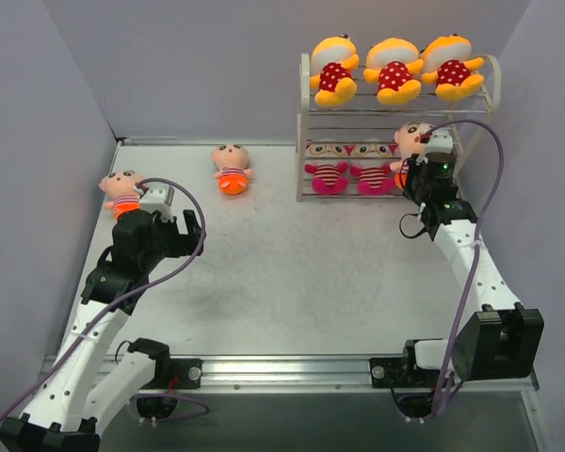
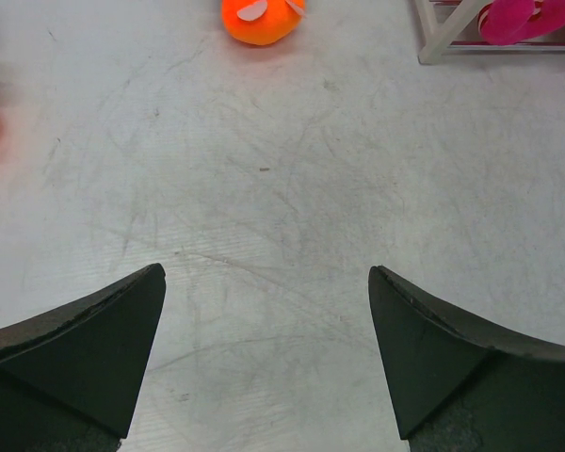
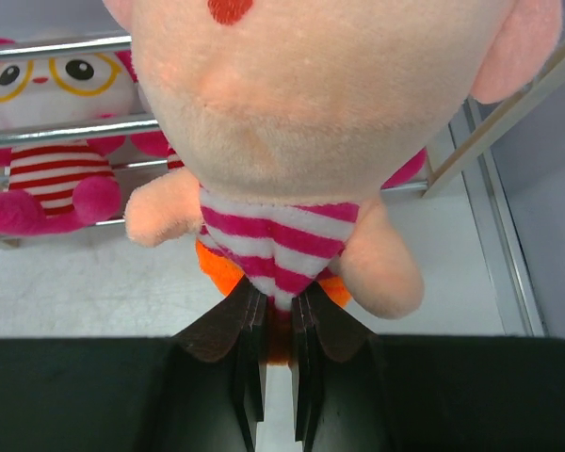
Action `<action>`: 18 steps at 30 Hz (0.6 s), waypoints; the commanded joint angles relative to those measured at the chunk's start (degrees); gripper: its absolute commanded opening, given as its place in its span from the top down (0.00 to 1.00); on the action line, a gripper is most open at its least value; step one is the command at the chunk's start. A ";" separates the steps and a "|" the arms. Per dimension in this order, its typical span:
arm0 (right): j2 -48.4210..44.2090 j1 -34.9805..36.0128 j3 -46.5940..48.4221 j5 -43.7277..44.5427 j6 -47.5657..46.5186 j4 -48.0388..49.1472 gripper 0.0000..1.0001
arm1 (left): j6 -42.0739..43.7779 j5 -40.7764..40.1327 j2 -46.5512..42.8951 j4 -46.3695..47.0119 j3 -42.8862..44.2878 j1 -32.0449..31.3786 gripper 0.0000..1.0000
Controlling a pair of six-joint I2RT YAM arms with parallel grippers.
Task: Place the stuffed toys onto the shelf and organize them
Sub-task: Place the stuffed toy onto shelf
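At far left, a peach doll (image 1: 122,191) lies on the bench (image 1: 292,264), head toward the back wall. The left pincer (image 2: 266,348) hangs beside it, jaws wide and holding nothing. A second peach doll (image 1: 232,168) lies the same way, long axis running far to near. Three yellow dolls (image 1: 393,71) sit facing forward on the top tier of the shelf (image 1: 304,122), and three glasses dolls (image 1: 348,168) sit low down. At the shelf's right end, the right pincer (image 3: 278,330) clamps the orange bottom of a third peach doll (image 3: 292,122), upright, head up.
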 commanded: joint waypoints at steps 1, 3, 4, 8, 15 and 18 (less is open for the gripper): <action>0.12 -1.35 0.89 -2.94 -1.30 9.07 1.00 | 1.25 -1.49 -0.59 0.40 -0.06 -0.47 0.03; 0.64 -2.32 0.97 -2.94 -1.21 10.14 1.00 | 1.34 -1.49 -0.24 0.40 0.03 -0.47 0.03; 1.52 -2.58 1.23 -2.94 -1.12 10.66 1.00 | 1.26 -1.49 -0.32 0.32 -0.06 -0.56 0.03; 4.07 -3.11 2.38 -2.94 -1.21 11.98 1.00 | 1.52 -1.31 -0.41 0.31 -0.06 -0.47 0.03; 5.92 -3.20 1.94 -1.18 -0.42 16.38 1.00 | 1.61 -1.23 -0.23 0.40 -0.06 -0.56 0.03; 5.92 -3.20 1.85 -0.39 -0.59 17.35 0.99 | 1.61 -1.31 -0.32 0.40 -0.06 -0.65 0.03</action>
